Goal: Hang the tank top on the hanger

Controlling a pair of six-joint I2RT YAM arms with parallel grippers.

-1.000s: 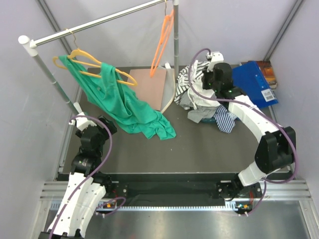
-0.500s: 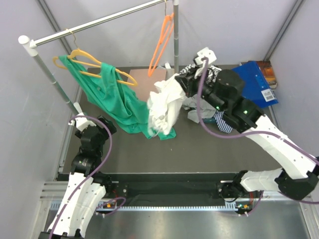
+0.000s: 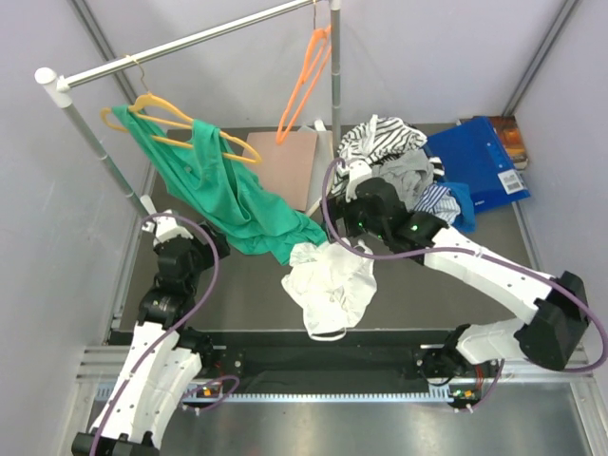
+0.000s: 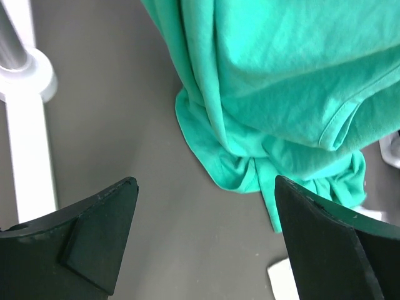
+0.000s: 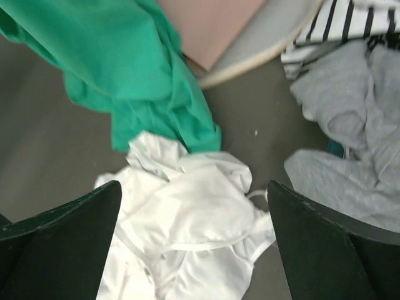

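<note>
1. On the table [image 3: 256,285], centre-near: tank top [image 3: 328,285], crumpled, touching hem of green garment [image 3: 218,190].
2. Far rail [image 3: 190,43]: hanger [image 3: 304,81], hooked on.
3. Right fingers [image 5: 62,231]: spread, empty, above tank top.
4. Left fingers [image 4: 94,237]: spread, empty.

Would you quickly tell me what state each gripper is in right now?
Left gripper: open, holding nothing.
Right gripper: open, empty, above the crumpled thin white sleeveless tank top.
</note>
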